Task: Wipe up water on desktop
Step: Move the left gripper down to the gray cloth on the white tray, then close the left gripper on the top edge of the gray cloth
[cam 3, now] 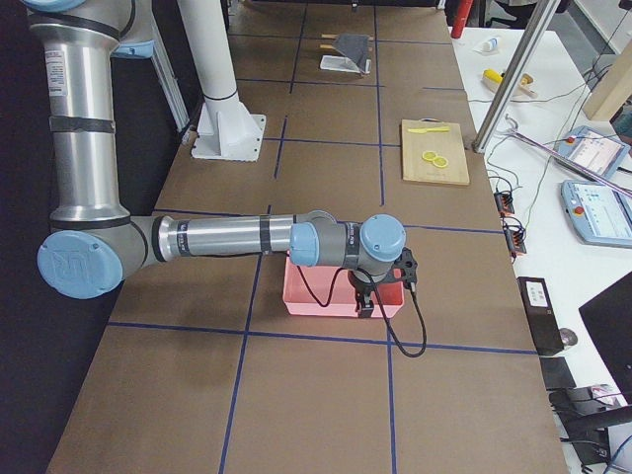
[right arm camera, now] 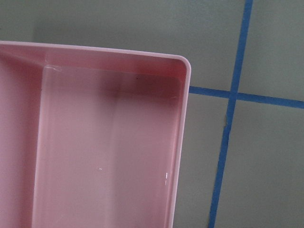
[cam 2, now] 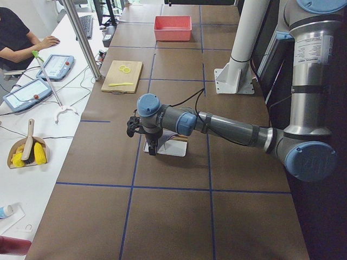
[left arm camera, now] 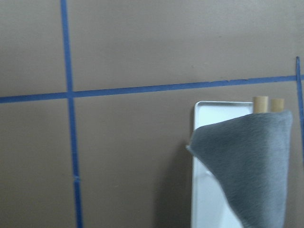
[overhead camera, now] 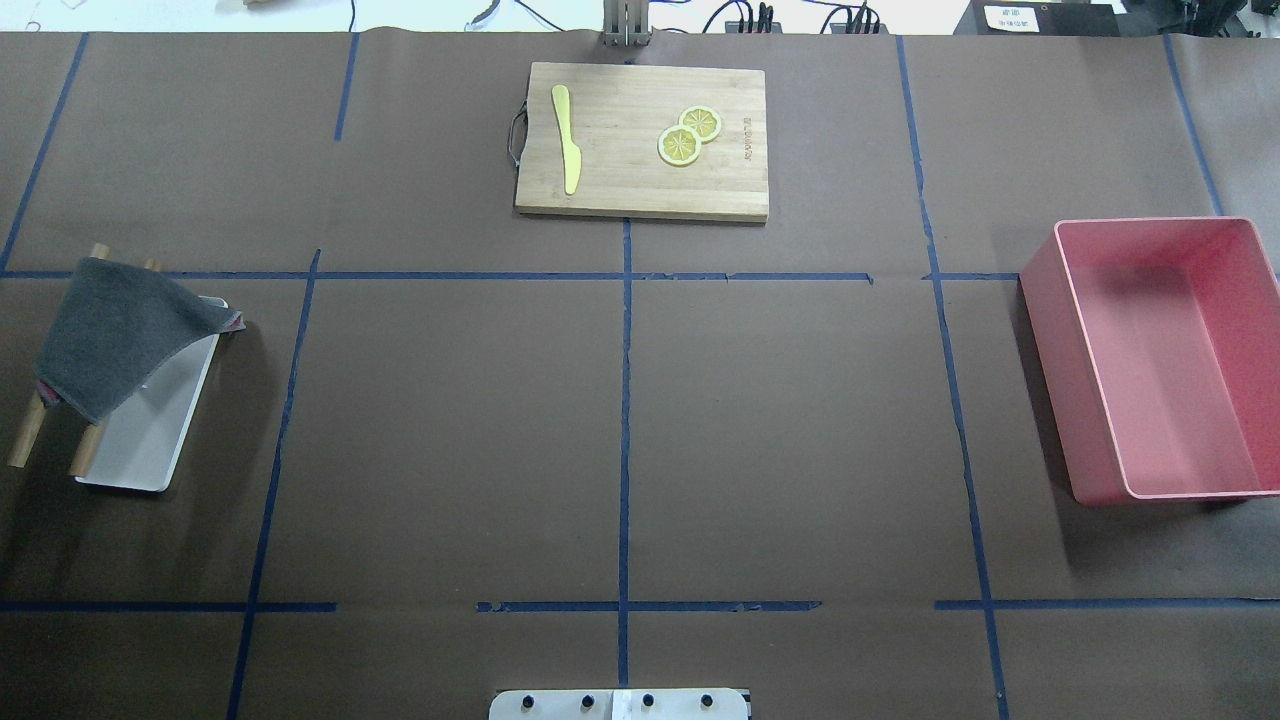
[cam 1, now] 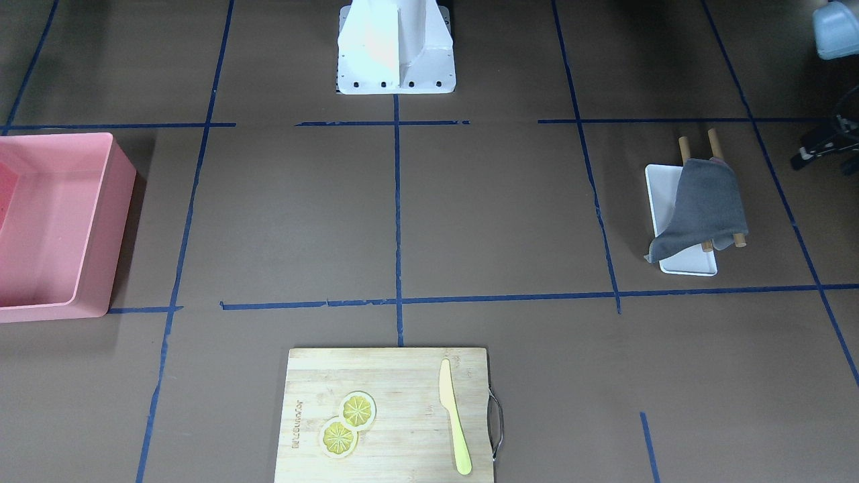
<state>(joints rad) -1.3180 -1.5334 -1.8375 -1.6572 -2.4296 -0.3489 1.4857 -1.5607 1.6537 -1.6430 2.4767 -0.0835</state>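
Desktop (overhead camera: 780,420): matte dark-brown surface, ruled into large rectangles by blue tape lines, filling the overhead view from edge to edge. Robot base (cam 1: 396,67): white, at the near-side middle, on the central tape line. Bamboo cutting board (overhead camera: 620,180): at the far edge opposite the base, astride the same line, bearing a yellow knife (overhead camera: 568,140) and two lemon slices (overhead camera: 680,146) that overlap. White tray (overhead camera: 150,440): left end, near the edge, with two wooden rods (overhead camera: 25,445) lying along it and a grey cloth (overhead camera: 115,325) draped over them, one corner hanging past the tray's rim. Pink bin (overhead camera: 1045,370): right end, its outer wall cut by the frame. A wide stretch of brown surface lies between tray, bin and board. Left gripper (cam 2: 153,149): hangs above the tray; its fingers are apart. Right gripper (cam 3: 363,304): hangs over the bin's corner; its fingers are likewise apart.
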